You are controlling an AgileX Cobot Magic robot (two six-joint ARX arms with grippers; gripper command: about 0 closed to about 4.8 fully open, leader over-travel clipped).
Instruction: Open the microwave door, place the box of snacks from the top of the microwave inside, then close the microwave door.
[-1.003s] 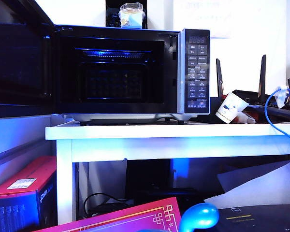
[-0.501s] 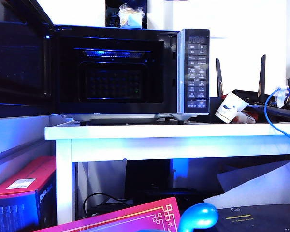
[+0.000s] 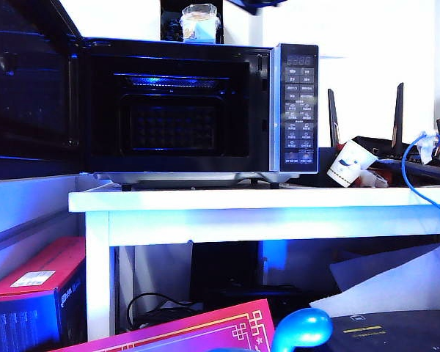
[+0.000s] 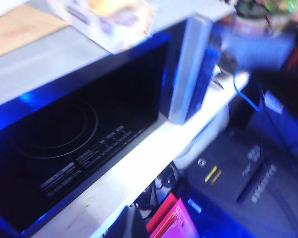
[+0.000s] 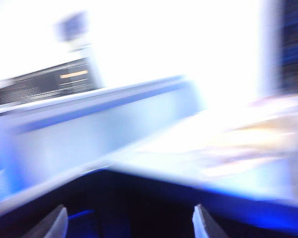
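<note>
The black microwave (image 3: 198, 110) stands on the white table with its door (image 3: 29, 95) swung wide to the left and the cavity lit blue. The box of snacks (image 3: 199, 22), a small clear tub, sits on top. A dark arm part (image 3: 257, 4) pokes in at the top edge, right of the tub. The left wrist view looks down into the cavity (image 4: 74, 134), with the tub (image 4: 116, 17) blurred above; of my left gripper only one dark finger (image 4: 129, 225) shows. The right wrist view is smeared; my right gripper (image 5: 130, 225) is open, with nothing between its fingers.
A tipped white paper cup (image 3: 350, 163), dark router antennas (image 3: 398, 110) and a blue cable (image 3: 418, 176) crowd the table (image 3: 264, 199) right of the keypad (image 3: 299, 106). Under the table lie a red box (image 3: 37, 286) and a pink sheet (image 3: 205, 330).
The open door has shifted slightly at the left. A dark arm part has entered the top edge of the exterior view, right of the tub. The tub has not moved.
</note>
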